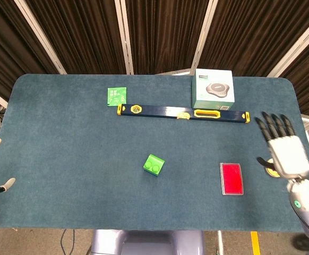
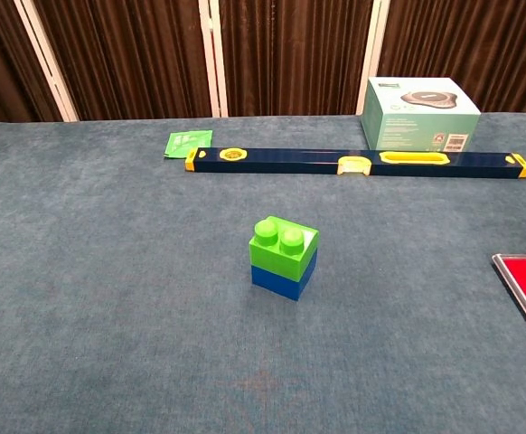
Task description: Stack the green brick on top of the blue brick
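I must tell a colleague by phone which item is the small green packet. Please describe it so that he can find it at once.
Start at the long dark blue spirit level with yellow ends, lying across the far half of the table. Just beyond its left end lies the small green packet, flat on the cloth. Unlike the green brick in the table's middle, it is thin, flat and printed.

Green brick (image 1: 154, 164) near the tabletop (image 1: 64, 138) centre.
Right hand (image 1: 284, 149), fingers spread, empty, at the right edge.

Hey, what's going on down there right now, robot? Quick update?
Right robot hand open, above the table's right edge. Left barely in view. Green brick sits on blue brick. Nothing in the way.
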Action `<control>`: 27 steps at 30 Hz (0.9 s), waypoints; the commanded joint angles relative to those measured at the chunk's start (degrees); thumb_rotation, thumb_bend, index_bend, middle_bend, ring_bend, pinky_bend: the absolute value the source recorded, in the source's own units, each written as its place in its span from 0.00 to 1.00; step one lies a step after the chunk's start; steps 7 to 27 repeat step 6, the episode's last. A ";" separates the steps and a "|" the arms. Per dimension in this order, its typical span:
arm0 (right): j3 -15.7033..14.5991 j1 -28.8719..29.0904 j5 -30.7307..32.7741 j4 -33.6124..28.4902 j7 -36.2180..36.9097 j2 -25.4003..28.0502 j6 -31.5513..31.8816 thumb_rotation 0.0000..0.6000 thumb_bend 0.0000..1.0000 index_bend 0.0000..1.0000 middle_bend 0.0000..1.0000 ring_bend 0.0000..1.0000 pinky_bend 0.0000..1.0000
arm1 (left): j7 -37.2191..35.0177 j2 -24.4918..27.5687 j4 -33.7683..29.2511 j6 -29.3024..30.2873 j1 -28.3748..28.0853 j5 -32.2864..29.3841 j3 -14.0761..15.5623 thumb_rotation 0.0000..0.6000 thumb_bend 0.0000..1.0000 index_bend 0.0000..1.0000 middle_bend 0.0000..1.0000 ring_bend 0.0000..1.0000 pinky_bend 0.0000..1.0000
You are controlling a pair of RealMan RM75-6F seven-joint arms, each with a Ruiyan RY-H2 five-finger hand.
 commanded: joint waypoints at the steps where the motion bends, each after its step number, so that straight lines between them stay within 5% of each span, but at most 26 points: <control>1: 0.07 -6.13 0.76 3.34 2.59 -4.65 3.92 1.00 0.00 0.00 0.00 0.00 0.00 | -1.95 1.04 -0.42 0.38 0.48 0.90 0.45 1.00 0.00 0.00 0.00 0.00 0.00; 6: 0.32 -9.82 -0.89 6.35 2.49 -7.27 6.38 1.00 0.00 0.00 0.00 0.00 0.00 | -3.87 2.02 -0.53 -0.11 0.80 1.30 1.11 1.00 0.00 0.00 0.00 0.00 0.00; 27: 0.32 -9.82 -0.89 6.35 2.49 -7.27 6.38 1.00 0.00 0.00 0.00 0.00 0.00 | -3.87 2.02 -0.53 -0.11 0.80 1.30 1.11 1.00 0.00 0.00 0.00 0.00 0.00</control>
